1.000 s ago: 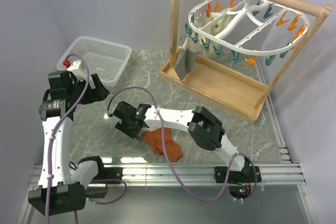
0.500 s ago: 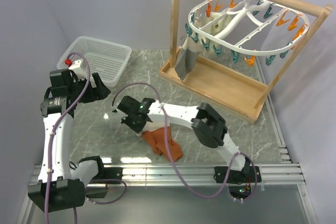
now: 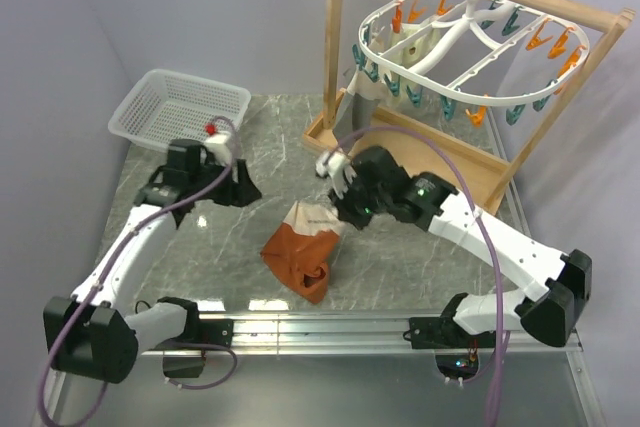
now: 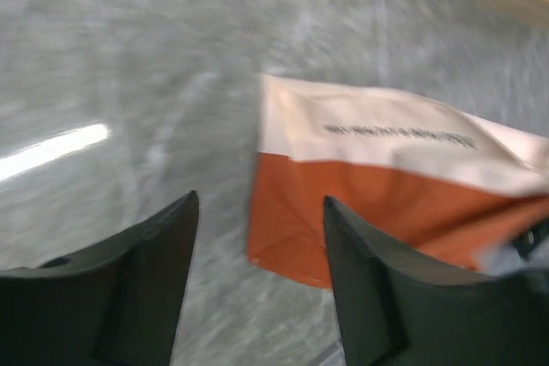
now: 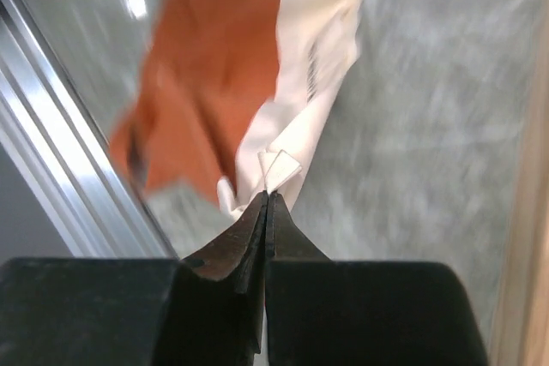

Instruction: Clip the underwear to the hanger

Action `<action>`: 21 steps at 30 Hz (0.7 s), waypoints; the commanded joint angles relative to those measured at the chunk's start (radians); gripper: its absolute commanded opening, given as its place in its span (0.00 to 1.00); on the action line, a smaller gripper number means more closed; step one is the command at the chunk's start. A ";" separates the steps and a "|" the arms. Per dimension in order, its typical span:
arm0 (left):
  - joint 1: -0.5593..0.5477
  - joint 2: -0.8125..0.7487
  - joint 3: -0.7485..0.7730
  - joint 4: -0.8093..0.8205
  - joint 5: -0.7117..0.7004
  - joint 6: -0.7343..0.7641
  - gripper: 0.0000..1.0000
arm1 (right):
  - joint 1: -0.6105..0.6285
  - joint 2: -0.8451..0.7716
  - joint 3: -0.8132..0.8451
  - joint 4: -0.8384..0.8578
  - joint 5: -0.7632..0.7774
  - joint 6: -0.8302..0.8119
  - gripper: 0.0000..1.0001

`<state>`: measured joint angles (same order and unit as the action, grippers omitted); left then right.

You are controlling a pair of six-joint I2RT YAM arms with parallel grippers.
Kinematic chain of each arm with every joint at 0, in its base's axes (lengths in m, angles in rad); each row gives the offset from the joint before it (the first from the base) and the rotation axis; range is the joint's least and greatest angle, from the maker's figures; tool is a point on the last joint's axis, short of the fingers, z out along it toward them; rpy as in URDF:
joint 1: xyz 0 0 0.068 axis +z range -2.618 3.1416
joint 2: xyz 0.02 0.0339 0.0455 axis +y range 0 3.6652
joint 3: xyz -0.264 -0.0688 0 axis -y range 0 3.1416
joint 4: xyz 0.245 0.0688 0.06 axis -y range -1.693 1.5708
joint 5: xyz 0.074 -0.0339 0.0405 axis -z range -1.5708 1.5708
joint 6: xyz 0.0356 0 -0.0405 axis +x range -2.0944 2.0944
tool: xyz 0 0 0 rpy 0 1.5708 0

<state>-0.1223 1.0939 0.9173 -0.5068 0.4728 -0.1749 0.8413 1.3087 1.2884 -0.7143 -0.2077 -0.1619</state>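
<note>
The rust-orange underwear (image 3: 298, 255) hangs part-lifted off the marble table, its lower folds still resting on it. My right gripper (image 3: 337, 209) is shut on the right end of the cream waistband (image 3: 313, 217). In the right wrist view the gripper (image 5: 268, 195) pinches a small fold of the waistband (image 5: 313, 66), and the orange fabric (image 5: 206, 66) trails below. My left gripper (image 3: 250, 191) is open just left of the garment. In the left wrist view the gripper (image 4: 262, 203) holds nothing, and the underwear (image 4: 369, 203) lies beyond its fingers. The white hanger (image 3: 452, 47) with orange and teal pins hangs on the rod at the back right.
A wooden frame (image 3: 420, 162) with a tray base carries the hanger. A grey cloth (image 3: 357, 107) and a cream cloth (image 3: 415, 45) are clipped to the hanger. A white mesh basket (image 3: 180, 110) sits at the back left. A metal rail (image 3: 330, 329) runs along the near table edge.
My right gripper shut on the waistband and pulled it up and to the right, away from the near edge. My left arm swung right toward the underwear, its jaws narrowing.
</note>
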 commanded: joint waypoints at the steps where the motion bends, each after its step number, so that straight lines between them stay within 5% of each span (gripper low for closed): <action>1: -0.138 0.061 -0.041 0.146 -0.029 -0.003 0.62 | -0.010 -0.078 -0.170 -0.115 0.022 -0.143 0.00; 10: -0.349 0.432 0.095 0.234 -0.148 0.014 0.43 | -0.024 -0.150 -0.385 -0.119 0.154 -0.215 0.00; 21: -0.488 0.774 0.328 0.318 -0.042 -0.005 0.44 | -0.039 -0.143 -0.385 -0.128 0.165 -0.211 0.00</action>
<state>-0.5766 1.8233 1.1740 -0.2462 0.3706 -0.1707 0.8108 1.1862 0.8898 -0.8501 -0.0608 -0.3611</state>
